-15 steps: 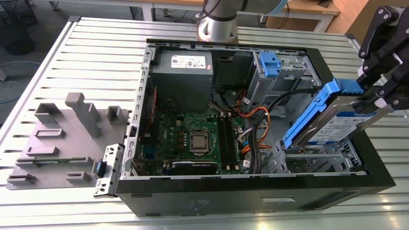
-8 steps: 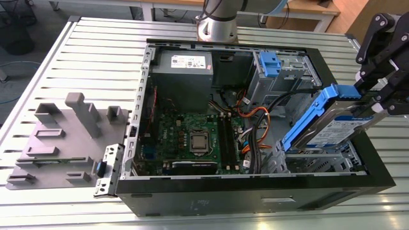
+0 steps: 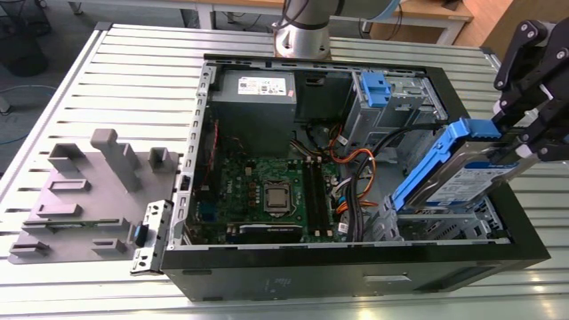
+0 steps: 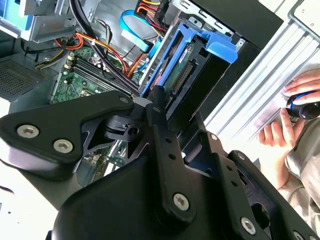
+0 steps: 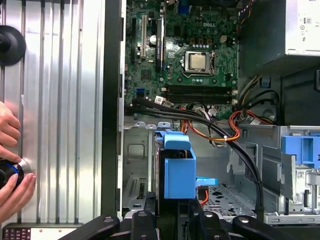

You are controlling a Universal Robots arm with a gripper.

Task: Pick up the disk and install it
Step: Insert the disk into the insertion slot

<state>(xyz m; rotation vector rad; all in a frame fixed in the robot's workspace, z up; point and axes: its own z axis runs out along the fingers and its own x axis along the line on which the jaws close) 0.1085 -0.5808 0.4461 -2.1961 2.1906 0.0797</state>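
Note:
The disk (image 3: pixel 462 177), a silver drive in a bright blue bracket, hangs tilted over the metal drive cage (image 3: pixel 436 223) at the front corner of the open computer case (image 3: pixel 356 273), on the exterior view's right. My gripper (image 3: pixel 524 143) is shut on its upper end, and the black linkage rises above it. In the second wrist view the disk (image 4: pixel 195 60) stands edge-on past the gripper (image 4: pixel 175 107). The first wrist view looks down on the blue bracket of the disk (image 5: pixel 177 165) beside the cage (image 5: pixel 137 165), with the gripper (image 5: pixel 172 215) just behind it.
Black, orange and red cables (image 3: pixel 356 160) run beside the cage, next to the motherboard (image 3: pixel 266 193). Another blue bracket (image 3: pixel 374 90) sits in the far bay. A grey fixture (image 3: pixel 89 193) lies outside the case. A person's hands (image 5: pixel 10 150) rest on a knob on the slatted table.

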